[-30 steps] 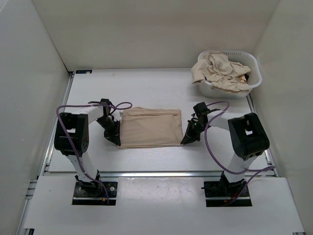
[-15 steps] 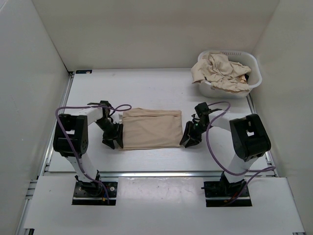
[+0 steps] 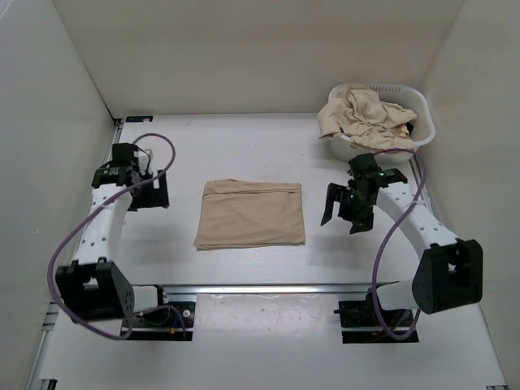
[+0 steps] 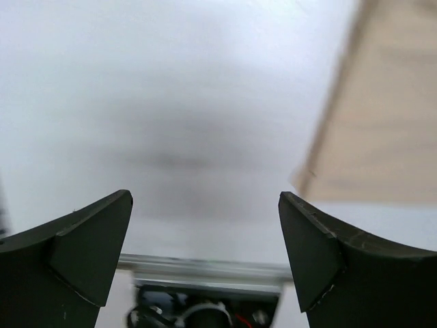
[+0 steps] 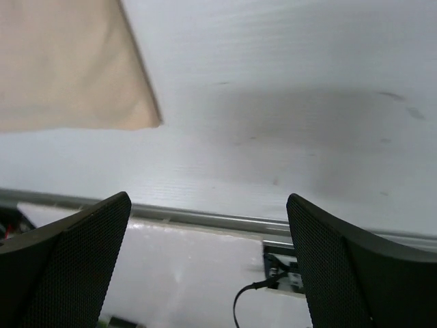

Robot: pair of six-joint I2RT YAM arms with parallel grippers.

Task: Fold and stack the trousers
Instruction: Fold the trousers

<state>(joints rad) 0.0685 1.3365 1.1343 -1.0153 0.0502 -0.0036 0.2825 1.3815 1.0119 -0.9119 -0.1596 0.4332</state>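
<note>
A pair of tan trousers (image 3: 252, 214), folded into a flat rectangle, lies in the middle of the table. Its corner also shows in the left wrist view as trousers (image 4: 389, 116) at the upper right, and in the right wrist view as trousers (image 5: 61, 61) at the upper left. My left gripper (image 3: 150, 197) hangs open well to the left of the fold, nothing between its fingers (image 4: 89, 253). My right gripper (image 3: 342, 218) is open to the right of the fold, apart from it and empty, its fingers (image 5: 75, 260) spread wide.
A white slotted basket (image 3: 423, 112) stands at the back right, heaped with crumpled tan trousers (image 3: 366, 118). The metal rail (image 5: 205, 220) of the table's near edge and the arm bases lie below. White walls close in the table (image 3: 244, 150) on three sides.
Both grippers went from shut at the folded trousers' side edges to open, let go, and drew away outward: left arm to the far left, right arm towards the basket. The fold stays put.
</note>
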